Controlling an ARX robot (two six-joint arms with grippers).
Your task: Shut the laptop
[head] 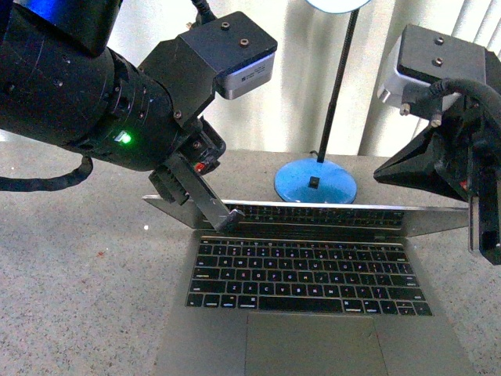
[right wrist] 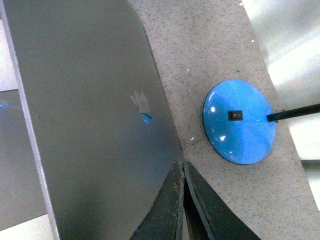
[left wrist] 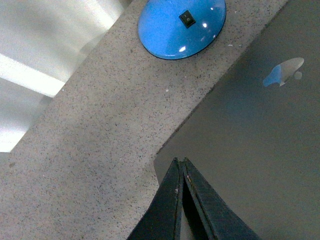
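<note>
The grey-silver laptop point(head: 313, 345) lies open on the speckled counter, with black keys and a large trackpad facing me. Its lid point(head: 438, 221) is tipped far forward and shows as a thin band above the keyboard. My left gripper point(head: 233, 219) is shut, its tips at the lid's top edge near the left corner. In the left wrist view the shut tips point(left wrist: 180, 161) rest on the lid's back point(left wrist: 260, 130) near a corner, with the shiny apple logo point(left wrist: 283, 72) beyond. My right gripper point(head: 485, 251) is shut at the lid's right end. In the right wrist view its tips point(right wrist: 181, 164) sit at the lid's edge point(right wrist: 100, 125).
A desk lamp with a round blue base point(head: 315, 182) and a black stem point(head: 337, 86) stands just behind the laptop; the base also shows in the left wrist view point(left wrist: 181, 25) and the right wrist view point(right wrist: 240, 122). Pale curtains hang behind the counter point(head: 70, 258).
</note>
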